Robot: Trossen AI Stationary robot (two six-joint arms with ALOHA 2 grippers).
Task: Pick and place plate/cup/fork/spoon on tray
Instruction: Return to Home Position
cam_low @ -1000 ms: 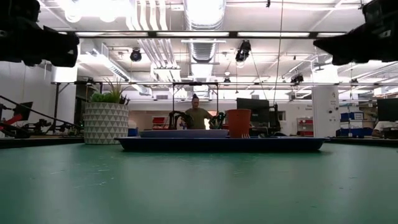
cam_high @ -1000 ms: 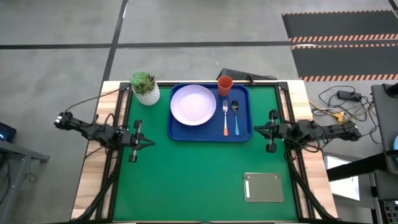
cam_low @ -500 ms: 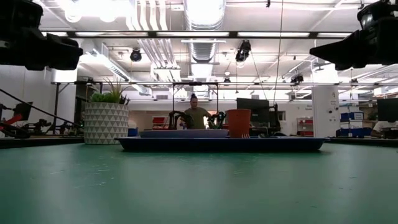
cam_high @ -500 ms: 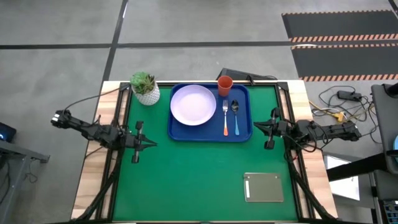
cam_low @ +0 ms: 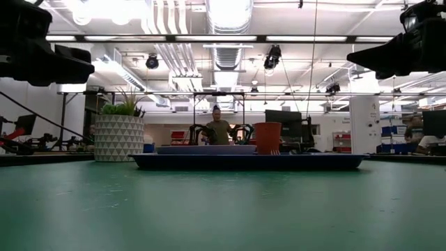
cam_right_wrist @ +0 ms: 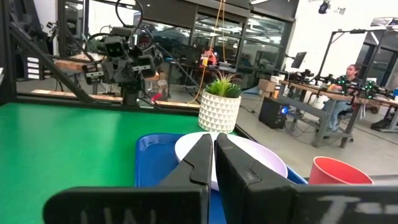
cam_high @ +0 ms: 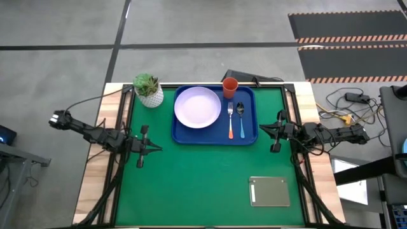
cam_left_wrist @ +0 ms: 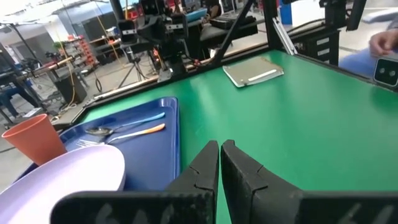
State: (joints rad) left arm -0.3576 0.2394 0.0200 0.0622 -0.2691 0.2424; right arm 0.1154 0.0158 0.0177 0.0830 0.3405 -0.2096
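Observation:
The blue tray [cam_high: 180,135] lies at the table's far middle. On it rest the lavender plate [cam_high: 198,107], the fork [cam_high: 230,121] with an orange handle and the spoon [cam_high: 240,119] with a blue handle. The orange-red cup [cam_high: 230,86] stands at the tray's far rim. My left gripper [cam_high: 157,149] is shut and empty above the table, left of the tray's near left corner; its fingertips show in its wrist view [cam_left_wrist: 219,147]. My right gripper [cam_high: 262,129] is shut and empty just right of the tray; it shows in its wrist view [cam_right_wrist: 211,139].
A white pot with a green plant [cam_high: 148,90] stands at the far left corner. A grey flat slab [cam_high: 269,191] lies at the near right. The green table surface [cam_high: 197,184] spreads between the arms. A person [cam_low: 219,128] sits in the room beyond the table.
My left gripper has moved a little down toward the table, staying shut. My right gripper has drawn slightly toward the tray, staying shut. The things on the tray have kept still.

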